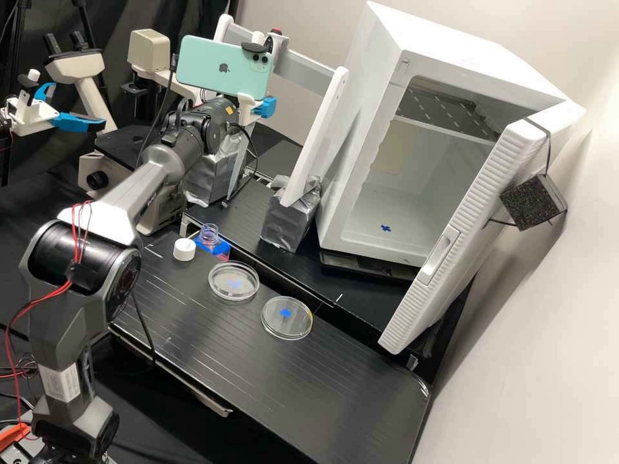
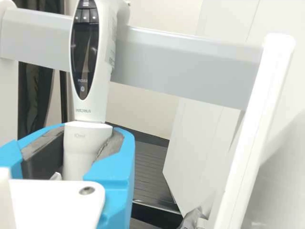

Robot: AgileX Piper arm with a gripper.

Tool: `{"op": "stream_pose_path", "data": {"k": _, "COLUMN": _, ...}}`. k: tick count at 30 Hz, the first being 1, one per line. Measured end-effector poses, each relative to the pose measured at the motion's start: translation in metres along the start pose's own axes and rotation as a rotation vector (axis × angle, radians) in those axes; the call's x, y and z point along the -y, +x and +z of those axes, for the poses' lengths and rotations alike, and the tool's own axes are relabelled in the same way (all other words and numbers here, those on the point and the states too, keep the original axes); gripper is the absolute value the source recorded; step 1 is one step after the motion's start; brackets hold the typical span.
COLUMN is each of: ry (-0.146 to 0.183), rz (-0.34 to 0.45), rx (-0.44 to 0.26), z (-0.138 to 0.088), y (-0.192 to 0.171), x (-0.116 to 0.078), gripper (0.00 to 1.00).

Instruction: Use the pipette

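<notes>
Pipette, slim, white and plastic, is nearly upright before the straight grey crossbar; blue padded fingers clasp its barrel, presumably about to let go.

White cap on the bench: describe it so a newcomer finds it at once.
In the high view, look away from the open white cabinet to the black bench, where two clear dishes lie. Beyond them, right beside the small clear bottle, sits the short, round white cap. Unlike its see-through neighbours, it is solid white.
</notes>
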Motion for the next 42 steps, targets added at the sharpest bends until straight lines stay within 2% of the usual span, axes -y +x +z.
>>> {"op": "stream_pose_path", "data": {"k": 1, "ry": 0.002, "rz": -0.002, "rx": 0.003, "z": 0.001, "y": 0.0, "x": 0.001, "gripper": 0.0}}
{"op": "stream_pose_path", "data": {"k": 2, "ry": 0.0, "rz": -0.005, "rx": 0.005, "z": 0.001, "y": 0.0, "x": 0.002, "gripper": 1.0}}
{"op": "stream_pose_path", "data": {"k": 10, "ry": -0.006, "rz": -0.002, "rx": 0.0, "z": 0.001, "y": 0.001, "x": 0.007, "gripper": 1.0}}
{"op": "stream_pose_path", "data": {"k": 19, "ry": -0.019, "rz": 0.03, "rx": -0.067, "z": -0.003, "y": 0.003, "x": 0.011, "gripper": 1.0}}
{"op": "stream_pose_path", "data": {"k": 25, "ry": -0.024, "rz": 0.009, "rx": -0.084, "z": 0.004, "y": 0.002, "x": 0.022, "gripper": 1.0}}
{"op": "stream_pose_path", "data": {"k": 27, "ry": -0.006, "rz": -0.001, "rx": -0.092, "z": 0.011, "y": -0.002, "x": 0.029, "gripper": 1.0}}
{"op": "stream_pose_path", "data": {"k": 28, "ry": 0.027, "rz": 0.003, "rx": -0.094, "z": 0.014, "y": -0.005, "x": 0.031, "gripper": 1.0}}
{"op": "stream_pose_path", "data": {"k": 29, "ry": 0.032, "rz": 0.015, "rx": -0.096, "z": 0.017, "y": -0.01, "x": 0.033, "gripper": 1.0}}
{"op": "stream_pose_path", "data": {"k": 30, "ry": 0.008, "rz": 0.036, "rx": -0.094, "z": 0.02, "y": -0.013, "x": 0.033, "gripper": 1.0}}
{"op": "stream_pose_path", "data": {"k": 32, "ry": 0.024, "rz": 0.095, "rx": -0.091, "z": 0.028, "y": -0.024, "x": 0.032, "gripper": 1.0}}
{"op": "stream_pose_path", "data": {"k": 37, "ry": 0.041, "rz": 0.328, "rx": -0.089, "z": 0.059, "y": -0.062, "x": 0.032, "gripper": 1.0}}
{"op": "stream_pose_path", "data": {"k": 39, "ry": 0.041, "rz": 0.395, "rx": -0.106, "z": 0.07, "y": -0.074, "x": 0.034, "gripper": 1.0}}
{"op": "stream_pose_path", "data": {"k": 42, "ry": 0.061, "rz": 0.463, "rx": -0.136, "z": 0.089, "y": -0.089, "x": 0.044, "gripper": 1.0}}
